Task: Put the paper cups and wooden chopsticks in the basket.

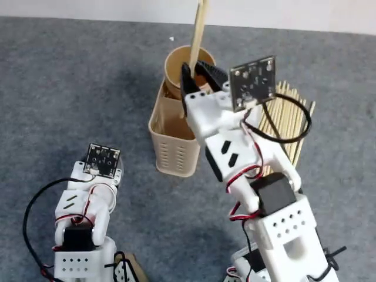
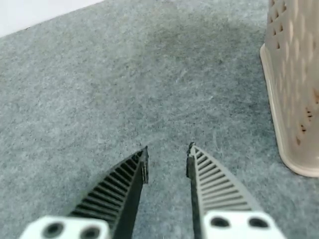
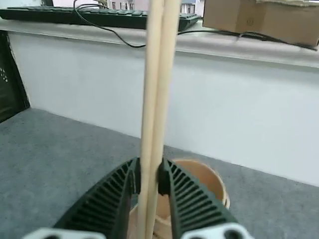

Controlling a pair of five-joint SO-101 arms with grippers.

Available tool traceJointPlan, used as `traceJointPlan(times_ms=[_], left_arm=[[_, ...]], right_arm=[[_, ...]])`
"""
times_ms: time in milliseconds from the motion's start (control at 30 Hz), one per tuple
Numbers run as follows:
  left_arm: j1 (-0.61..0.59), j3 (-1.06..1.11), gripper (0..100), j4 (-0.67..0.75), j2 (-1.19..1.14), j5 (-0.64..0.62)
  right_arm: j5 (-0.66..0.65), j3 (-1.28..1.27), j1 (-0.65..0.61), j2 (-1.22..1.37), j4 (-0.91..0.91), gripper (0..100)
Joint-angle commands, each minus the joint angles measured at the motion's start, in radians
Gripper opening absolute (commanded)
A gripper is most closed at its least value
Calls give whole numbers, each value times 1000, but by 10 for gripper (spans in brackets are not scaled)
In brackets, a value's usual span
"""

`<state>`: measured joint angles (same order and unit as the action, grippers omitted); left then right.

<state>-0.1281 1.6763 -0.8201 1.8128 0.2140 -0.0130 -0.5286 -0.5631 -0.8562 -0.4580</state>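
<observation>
My right gripper (image 1: 197,76) hangs over the beige basket (image 1: 166,154), shut on a pair of wooden chopsticks (image 1: 198,32) that stand upright. In the right wrist view the chopsticks (image 3: 155,89) rise between the black fingers (image 3: 112,199), directly above a brown paper cup (image 3: 212,181). That paper cup (image 1: 176,64) sits in the far end of the basket. A heap of loose wooden chopsticks (image 1: 286,120) lies on the carpet to the right of the basket, partly behind the right arm. My left gripper (image 2: 167,159) stands open and holds nothing, low over bare carpet, left of the basket wall (image 2: 294,89).
Grey carpet covers the table, with open room left of the basket and around the left arm (image 1: 88,200). A white wall edge runs along the back. In the right wrist view a ledge with a keyboard (image 3: 99,15) and a cardboard box (image 3: 259,17) lies beyond.
</observation>
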Motion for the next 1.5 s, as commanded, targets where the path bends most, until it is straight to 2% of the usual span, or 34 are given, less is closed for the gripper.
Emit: traceJointPlan(times_ms=[0, 200, 400, 600, 667, 767, 900, 1033, 1133, 1233, 1467], left_arm=[[21, 16, 158, 28, 4, 11], [21, 16, 158, 28, 4, 11], [21, 16, 158, 28, 4, 11], [21, 16, 158, 28, 4, 11], [21, 16, 158, 28, 4, 11], [21, 16, 158, 28, 2, 11], [21, 18, 158, 28, 2, 11], [22, 18, 158, 28, 2, 11], [53, 18, 158, 23, 2, 12], [59, 18, 158, 23, 2, 12], [59, 18, 158, 23, 2, 12]], right_arm=[[-9, -50, -10, -10, 16, 5], [-14, -159, -12, -16, 16, 18], [-11, -162, -12, -16, 13, 193], [-14, -122, -4, -50, 8, 197], [-14, -96, 15, -90, -42, 197], [-14, 31, 107, -136, -186, 197], [-60, 245, 377, -93, -406, 197], [-169, 394, 579, 59, -588, 197], [-232, 420, 644, 236, -684, 197], [-252, 415, 700, 446, -690, 197], [-255, 418, 760, 881, -536, 197]])
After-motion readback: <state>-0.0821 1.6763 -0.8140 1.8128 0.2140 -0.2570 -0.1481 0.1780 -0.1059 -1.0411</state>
